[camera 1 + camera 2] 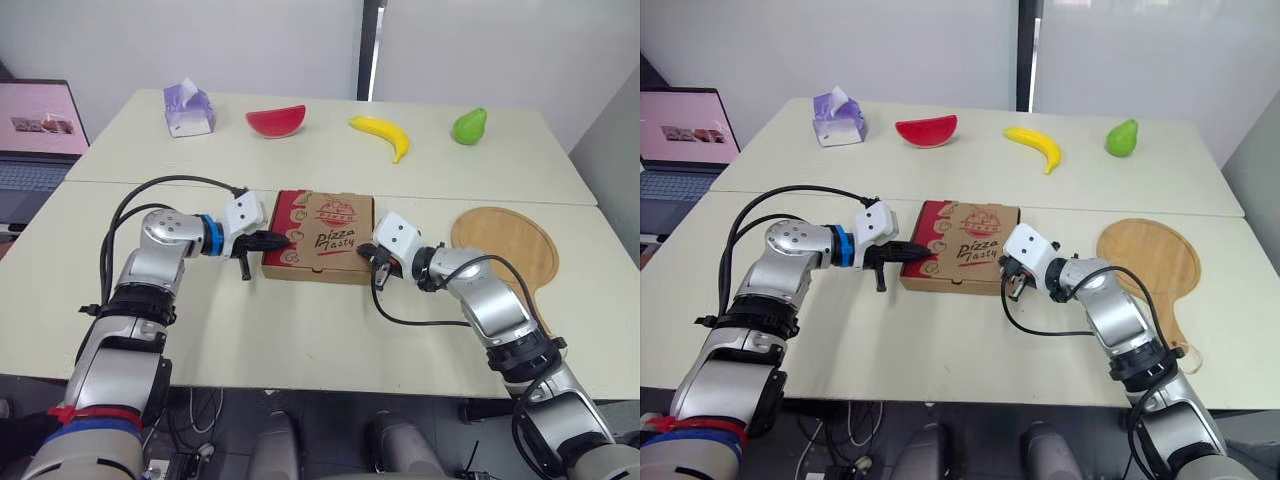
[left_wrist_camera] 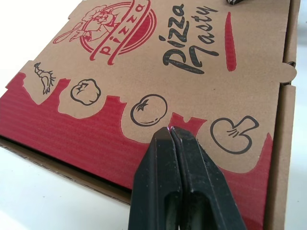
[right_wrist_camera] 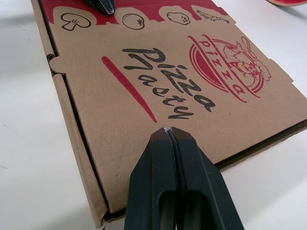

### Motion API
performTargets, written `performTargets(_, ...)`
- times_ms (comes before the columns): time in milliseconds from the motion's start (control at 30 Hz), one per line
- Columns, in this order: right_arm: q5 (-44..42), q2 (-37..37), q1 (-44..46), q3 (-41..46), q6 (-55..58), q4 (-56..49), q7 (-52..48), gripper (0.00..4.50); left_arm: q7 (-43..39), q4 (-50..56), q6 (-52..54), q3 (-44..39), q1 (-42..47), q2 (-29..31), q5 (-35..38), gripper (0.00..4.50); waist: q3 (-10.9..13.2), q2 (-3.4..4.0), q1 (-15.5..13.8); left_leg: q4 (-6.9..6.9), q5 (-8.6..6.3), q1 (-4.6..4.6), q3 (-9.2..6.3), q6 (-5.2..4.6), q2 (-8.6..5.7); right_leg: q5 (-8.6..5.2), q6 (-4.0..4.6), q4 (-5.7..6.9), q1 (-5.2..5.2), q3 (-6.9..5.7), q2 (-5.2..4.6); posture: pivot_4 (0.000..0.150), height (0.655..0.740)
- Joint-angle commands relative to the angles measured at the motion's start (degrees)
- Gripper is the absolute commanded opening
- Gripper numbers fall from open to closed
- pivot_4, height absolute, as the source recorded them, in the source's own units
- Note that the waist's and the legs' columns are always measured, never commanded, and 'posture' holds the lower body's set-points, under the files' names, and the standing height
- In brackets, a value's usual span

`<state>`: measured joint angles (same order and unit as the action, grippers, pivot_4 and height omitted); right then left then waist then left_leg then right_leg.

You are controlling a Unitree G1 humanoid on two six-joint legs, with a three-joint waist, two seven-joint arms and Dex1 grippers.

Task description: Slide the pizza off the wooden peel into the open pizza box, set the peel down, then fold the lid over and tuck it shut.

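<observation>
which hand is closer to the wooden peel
Right. The right hand sits at the pizza box edge facing the wooden peel; the left hand sits at the box's opposite edge.

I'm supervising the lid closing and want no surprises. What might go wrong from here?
The left gripper and right gripper rest shut fingers on the pizza box lid. A dark gap shows along its side seam in the right wrist view, so the lid may spring up on release. Uneven pressing might also skid the box across the table.

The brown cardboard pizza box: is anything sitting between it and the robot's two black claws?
Nothing visible. The shut left gripper and shut right gripper both sit right at the closed lid of the brown-and-red cardboard pizza box.
</observation>
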<state>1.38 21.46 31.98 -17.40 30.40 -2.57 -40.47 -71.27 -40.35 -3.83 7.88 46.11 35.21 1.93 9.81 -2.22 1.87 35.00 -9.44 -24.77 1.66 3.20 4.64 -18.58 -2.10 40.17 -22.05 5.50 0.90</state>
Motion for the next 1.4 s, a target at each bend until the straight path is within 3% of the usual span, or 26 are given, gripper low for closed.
performTargets(33,-0.7,0.1,-1.3,1.5,2.8,1.6,0.9,0.03,1.0,-1.0,0.8,-0.2,-1.1,-0.1,-0.4,0.0,0.0,0.0,0.0,0.0,0.0,0.0,0.0,0.0,0.0,0.0,0.0,0.0,0.01,0.0,0.0,0.15,0.74)
performTargets(300,-8.2,-3.1,0.8,11.3,-2.9,1.1,3.4,0.03,3.4,3.5,12.8,-10.7,1.4,-3.0,12.1,0.0,0.0,-0.02,0.0,0.05,0.0,-0.13,-0.01,0.0,0.0,0.02,-0.03,0.01,-0.09,-0.02,0.0,0.15,0.74)
performTargets(567,-5.1,-0.3,3.7,13.1,-6.8,7.9,6.6,0.03,18.5,-4.7,7.7,-12.3,5.3,-1.3,6.1,0.0,0.0,-0.02,0.0,0.02,0.0,-0.13,-0.01,0.0,0.0,0.02,-0.03,0.0,-0.12,0.0,0.01,0.15,0.74)
performTargets(767,-1.4,0.6,4.0,8.5,-6.4,13.4,5.8,0.03,21.1,-9.0,2.7,-7.6,3.9,0.0,-0.9,0.0,0.0,0.0,0.0,-0.04,0.0,-0.14,0.04,0.0,0.0,0.02,-0.03,0.0,-0.19,0.03,0.01,0.15,0.74)
performTargets(1067,-3.6,-2.0,2.3,4.5,-3.6,9.9,1.3,0.03,11.0,-4.7,5.5,-3.7,0.4,0.0,-1.2,0.0,0.1,0.0,0.0,-0.05,0.0,-0.16,0.05,0.01,0.01,0.02,-0.03,0.0,-0.2,0.02,0.01,0.15,0.74)
performTargets(1400,-8.1,3.6,-7.5,6.4,5.3,-8.4,-2.6,0.03,0.4,12.1,13.3,-1.6,-6.3,-1.6,3.3,0.0,0.1,0.01,-0.2,-0.06,-0.01,-0.19,0.03,0.01,0.0,0.02,-0.02,-0.07,-0.17,0.0,-0.01,0.15,0.74)
